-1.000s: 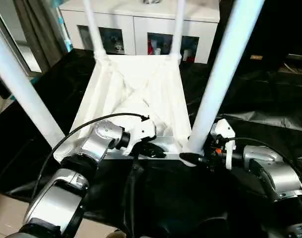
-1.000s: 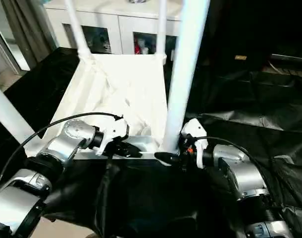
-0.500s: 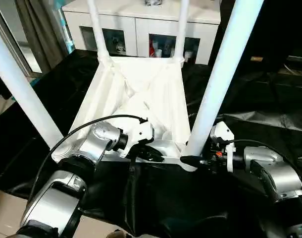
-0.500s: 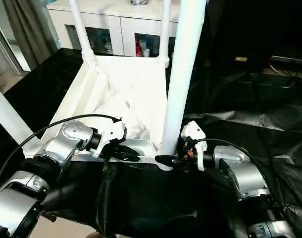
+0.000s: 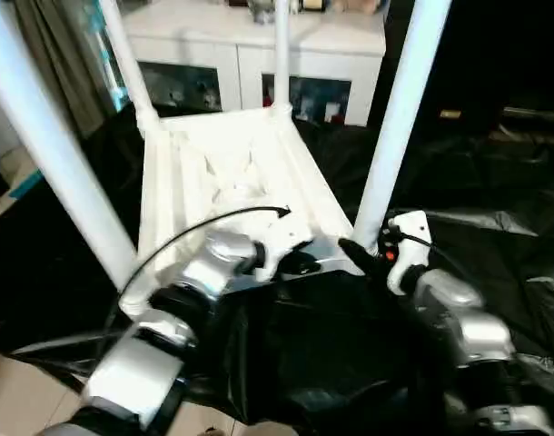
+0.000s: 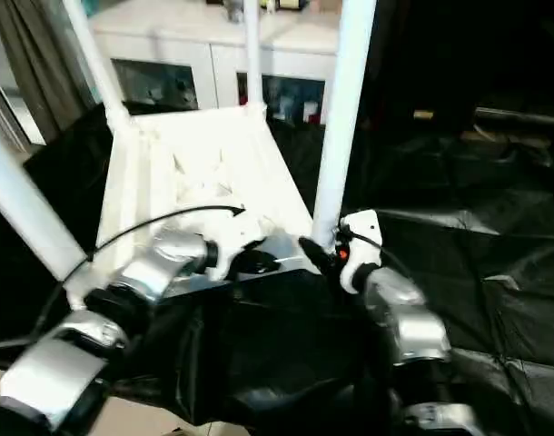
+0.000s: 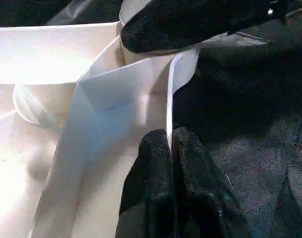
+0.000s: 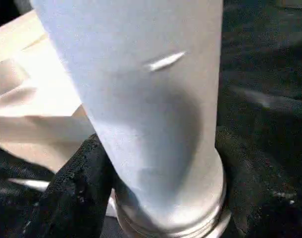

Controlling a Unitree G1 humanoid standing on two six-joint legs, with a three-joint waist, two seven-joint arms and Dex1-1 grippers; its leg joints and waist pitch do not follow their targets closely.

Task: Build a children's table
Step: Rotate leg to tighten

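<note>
The children's table [image 5: 222, 173] lay upside down on a sheet [image 5: 495, 227] spread over the floor, its four legs rising from the corner sockets. Behind it stood a cabinet [image 5: 259, 54]. The left gripper [image 7: 171, 148] sat at the table's near rim, jaws together on the rim's edge. To its right, the right gripper [image 5: 354, 250] flanked the base of the near right leg [image 5: 400, 118], one finger [image 8: 76, 193] against it.

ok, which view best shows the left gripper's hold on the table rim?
Left wrist view: left gripper fingers pinch the thin rim close up. In the eye views the gripper looks small and dark at the near edge.
</note>
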